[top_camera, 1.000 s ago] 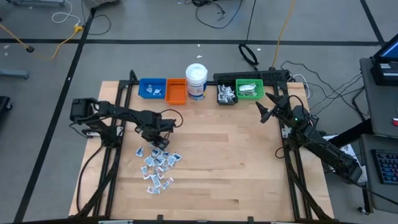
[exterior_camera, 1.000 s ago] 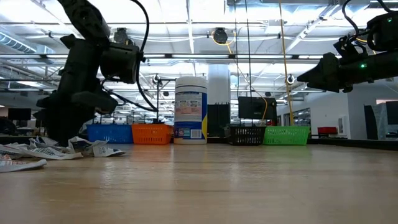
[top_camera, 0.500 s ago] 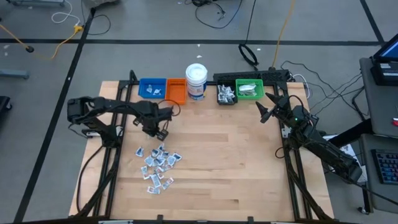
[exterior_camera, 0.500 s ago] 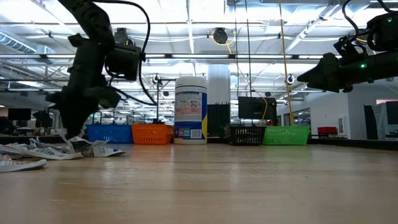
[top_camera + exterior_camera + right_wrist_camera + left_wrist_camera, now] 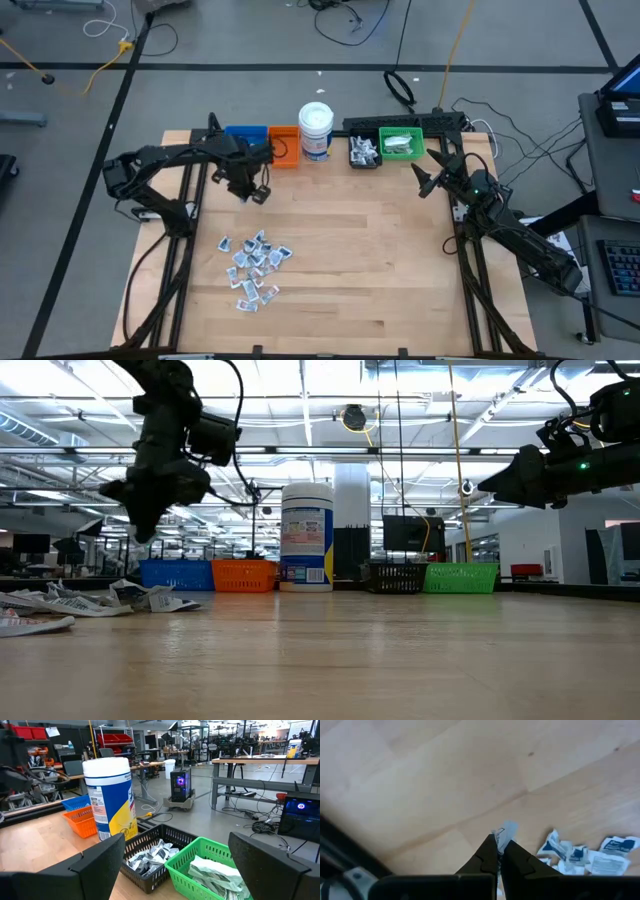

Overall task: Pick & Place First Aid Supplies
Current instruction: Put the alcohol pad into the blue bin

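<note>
Fingertips point(image 5: 496, 851) of the left gripper point(image 5: 252, 192) were pinched together on one small white packet point(image 5: 504, 833), which stuck out past the tips with its long side running on in line with the fingers. Judging from the high view, that gripper hung above bare table point(image 5: 380, 260), between the heap of loose packets point(image 5: 255, 265) toward the near edge and the row of bins at the far edge; the blue bin point(image 5: 243, 133) and orange bin point(image 5: 284, 146) lay just beyond it, so the left arm was plainly the nearer one for a drop there. The right gripper point(image 5: 424, 183) waited with its jaws spread wide near the black bin point(image 5: 363, 153) and green bin point(image 5: 401, 143), both already holding wrapped supplies. Dark blue printing showed on the packets, too small to read. A white jar point(image 5: 110, 801) had a blue and yellow label, its wording not legible either.
</note>
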{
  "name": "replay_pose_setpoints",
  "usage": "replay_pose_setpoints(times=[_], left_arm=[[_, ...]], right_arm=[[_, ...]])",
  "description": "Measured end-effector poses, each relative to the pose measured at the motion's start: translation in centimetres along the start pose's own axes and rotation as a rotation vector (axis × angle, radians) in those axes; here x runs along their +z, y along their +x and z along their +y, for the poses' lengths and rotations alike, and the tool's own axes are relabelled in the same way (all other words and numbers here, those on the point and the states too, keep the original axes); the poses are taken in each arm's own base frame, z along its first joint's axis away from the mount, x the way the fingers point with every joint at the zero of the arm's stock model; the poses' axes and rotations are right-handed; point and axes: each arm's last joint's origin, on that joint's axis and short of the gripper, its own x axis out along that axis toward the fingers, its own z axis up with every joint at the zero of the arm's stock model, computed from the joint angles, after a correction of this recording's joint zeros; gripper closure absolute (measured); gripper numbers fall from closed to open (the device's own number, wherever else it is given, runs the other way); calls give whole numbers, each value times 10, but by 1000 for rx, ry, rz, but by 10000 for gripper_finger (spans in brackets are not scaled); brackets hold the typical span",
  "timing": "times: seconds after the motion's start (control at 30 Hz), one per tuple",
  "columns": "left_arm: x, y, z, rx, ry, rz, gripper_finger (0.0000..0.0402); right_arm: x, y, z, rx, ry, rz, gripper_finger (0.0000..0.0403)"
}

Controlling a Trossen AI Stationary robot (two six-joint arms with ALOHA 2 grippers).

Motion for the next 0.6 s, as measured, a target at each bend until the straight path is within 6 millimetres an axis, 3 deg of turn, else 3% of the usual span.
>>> replay_pose_setpoints(times=[0.2, 0.6], left_arm=[[19, -11, 19, -13, -72, -6, 399], [110, -33, 73, 18, -153, 15, 400]], right_arm=[[0, 0, 0, 0, 0, 0, 50], [0, 0, 0, 0, 0, 0, 50]])
